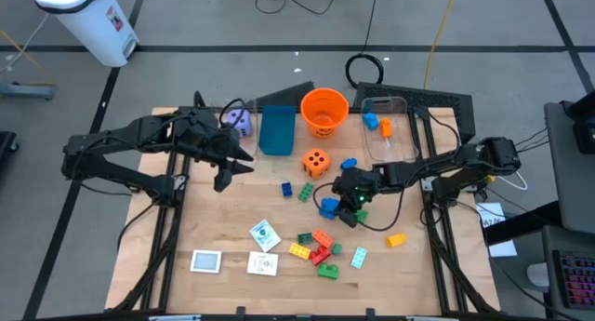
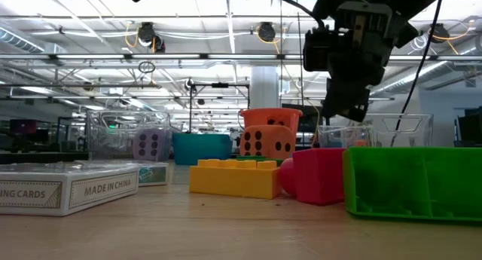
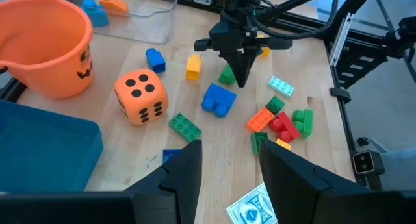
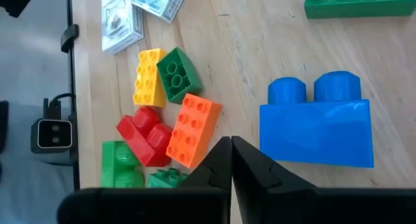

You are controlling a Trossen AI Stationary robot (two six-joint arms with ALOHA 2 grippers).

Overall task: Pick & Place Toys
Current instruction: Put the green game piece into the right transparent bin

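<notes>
The toys lie scattered on the wooden table (image 1: 223, 219). Among them are a blue brick (image 4: 316, 123), a cluster of yellow, green, orange and red bricks (image 4: 162, 120), an orange die (image 1: 316, 162), a purple die (image 1: 240, 122) and white cards (image 1: 265, 234). My right gripper (image 4: 231, 160) hangs shut over bare wood, between the blue brick (image 3: 218, 99) and a small green brick (image 3: 226, 73), with nothing between its fingers. My left gripper (image 3: 227, 152) hovers open above the table's left middle (image 1: 234, 170), holding nothing.
An orange bucket (image 1: 323, 112), a teal box (image 1: 276, 130) and a clear bin (image 1: 390, 126) holding a few bricks stand along the far edge. A yellow brick (image 1: 396, 239) and a pale teal brick (image 1: 359, 257) lie near the right front.
</notes>
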